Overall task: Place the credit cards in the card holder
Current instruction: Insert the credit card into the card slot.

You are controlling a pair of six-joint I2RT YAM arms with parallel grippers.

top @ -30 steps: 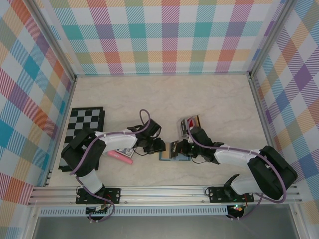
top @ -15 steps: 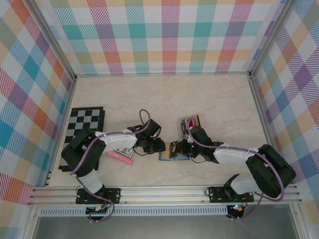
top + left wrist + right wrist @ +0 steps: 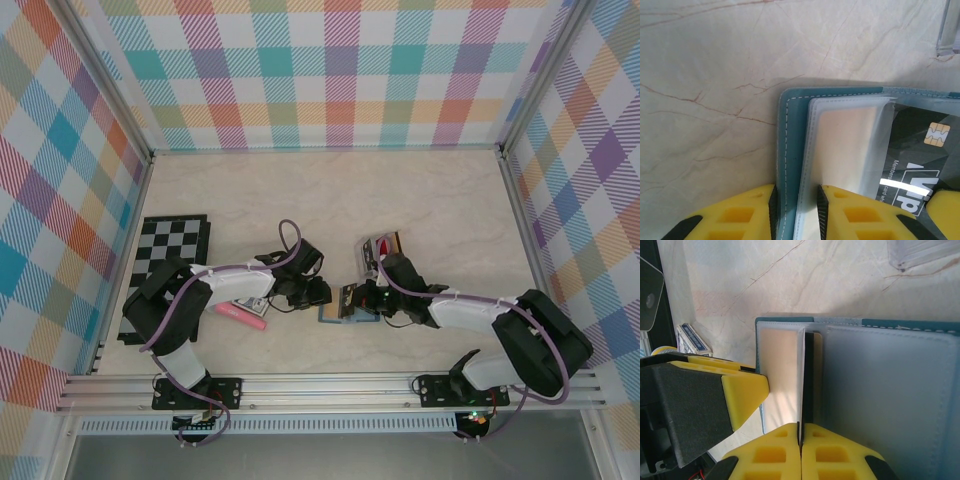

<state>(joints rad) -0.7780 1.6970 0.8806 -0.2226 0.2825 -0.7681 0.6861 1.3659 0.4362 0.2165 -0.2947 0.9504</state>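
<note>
The marble bench [image 3: 430, 200] carries a black-and-white checkerboard [image 3: 170, 245] along its left edge; the two arms reach in from the near edge and meet close to that edge, about midway across; there the teal card holder [image 3: 345, 312] lies open between them; the left end effector [image 3: 795, 192] has its yellow fingers narrowed to a slim gap around the holder's teal cover [image 3: 790, 130], one finger outside it and the other against the clear sleeve; the right end effector [image 3: 801, 432] is pressed almost fully together, pinching the edge of a black credit card [image 3: 809, 375] that stands partly inside the sleeve; the left wrist view shows this card's chip and pale lettering through the plastic [image 3: 920, 150]; the remaining credit cards [image 3: 381, 245] sit in a fanned stack just behind the holder, toward the bench's middle; a pink stick [image 3: 243, 316] lies near the near edge, left of the holder; a blue-and-white playing-card box [image 3: 692, 338] rests beyond the left end effector.
</note>
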